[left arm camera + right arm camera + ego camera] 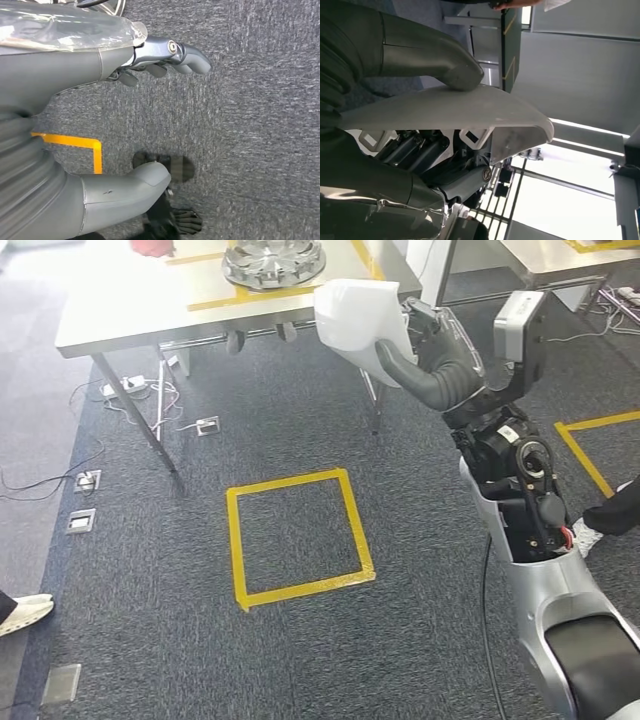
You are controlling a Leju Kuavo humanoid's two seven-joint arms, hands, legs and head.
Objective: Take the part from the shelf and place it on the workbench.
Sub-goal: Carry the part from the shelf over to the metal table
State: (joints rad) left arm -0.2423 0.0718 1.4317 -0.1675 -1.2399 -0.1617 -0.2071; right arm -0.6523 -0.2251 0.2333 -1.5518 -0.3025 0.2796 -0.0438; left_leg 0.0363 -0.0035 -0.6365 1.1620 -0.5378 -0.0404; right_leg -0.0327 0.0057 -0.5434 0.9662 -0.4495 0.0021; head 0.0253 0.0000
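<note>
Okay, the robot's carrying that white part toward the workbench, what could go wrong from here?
1. The right hand holds the white part with the thumb pressing on its smooth curved face; it may slip.
2. A silver wheel cover already lies on the workbench near that edge; the part may bump it on the way down.
3. A person's shoe is near the right arm; a swing might hit it.

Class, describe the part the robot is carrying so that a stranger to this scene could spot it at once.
Start at the steel workbench across the top of the head view, then move to its near right corner. There the right hand grips a white part, a smooth curved shell. The neighbouring silver wheel cover lies flat on the bench.
</note>
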